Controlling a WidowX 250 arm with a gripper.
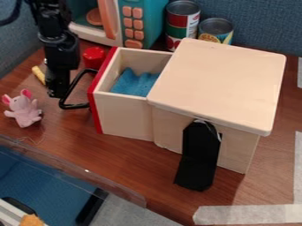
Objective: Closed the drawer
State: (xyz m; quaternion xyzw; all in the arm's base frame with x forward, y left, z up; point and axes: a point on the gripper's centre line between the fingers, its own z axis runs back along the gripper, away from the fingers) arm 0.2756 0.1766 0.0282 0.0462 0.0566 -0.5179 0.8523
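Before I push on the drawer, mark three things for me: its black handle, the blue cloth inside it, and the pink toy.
Black handle (74, 106): camera view, on its lower bar.
Blue cloth (134, 84): camera view, middle of its visible surface.
Pink toy (24, 113): camera view, on its body.

Toy microwave (152, 20) partly beyond top edge

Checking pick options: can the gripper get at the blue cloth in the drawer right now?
Probably yes: the drawer is open and nothing covers the visible part of the blue cloth. The gripper is outside, by the handle, so it would likely have to rise over the red front first.
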